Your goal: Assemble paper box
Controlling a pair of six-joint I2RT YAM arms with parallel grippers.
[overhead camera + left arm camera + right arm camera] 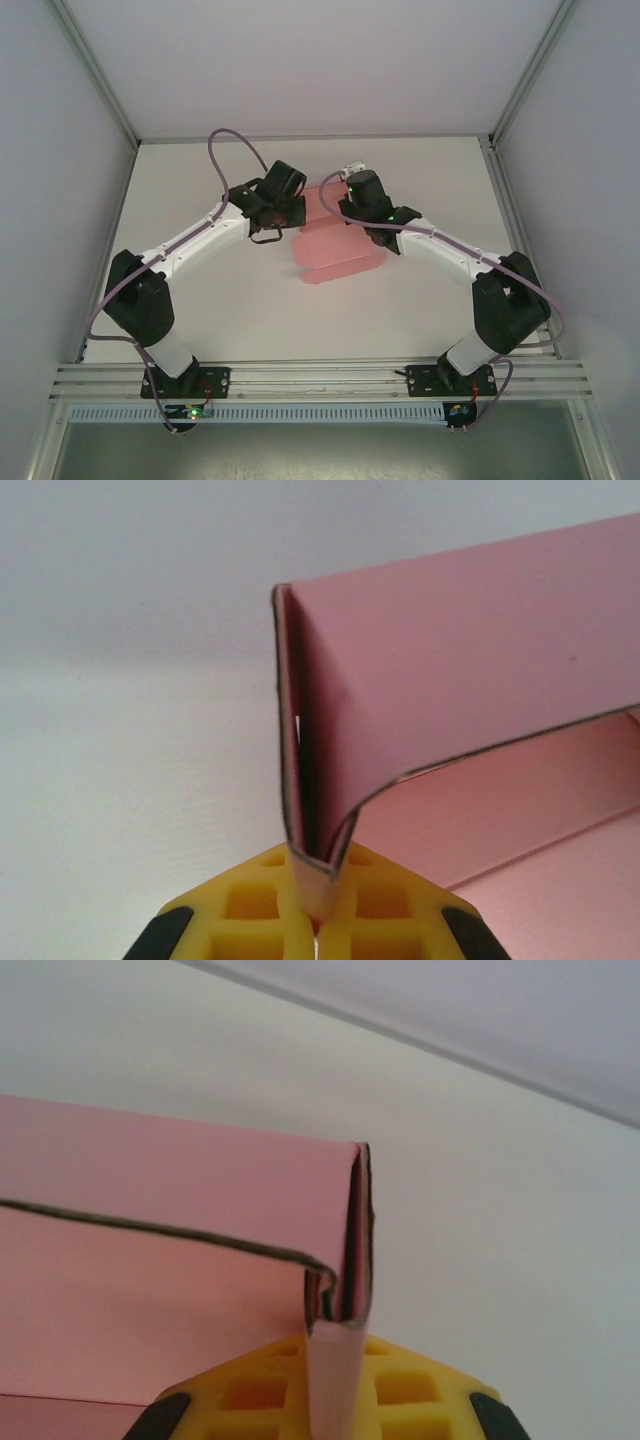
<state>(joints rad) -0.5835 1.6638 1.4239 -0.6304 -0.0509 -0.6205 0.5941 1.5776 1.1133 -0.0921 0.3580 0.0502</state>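
Observation:
The pink paper box (335, 255) is held up partly folded above the white table between the two arms. My left gripper (288, 212) is at its left end and my right gripper (358, 212) at its right end. In the left wrist view the yellow fingers (250, 910) are shut on a doubled-over side wall of the paper box (450, 670), which stands upright from the jaws (318, 900). In the right wrist view the right gripper (338, 1360) is shut on the folded wall at the opposite end of the paper box (150, 1260).
An aluminium rail (320, 378) runs along the near table edge, where both arm bases are bolted. Grey enclosure walls stand left, right and behind. Purple cables (225, 140) loop over each arm.

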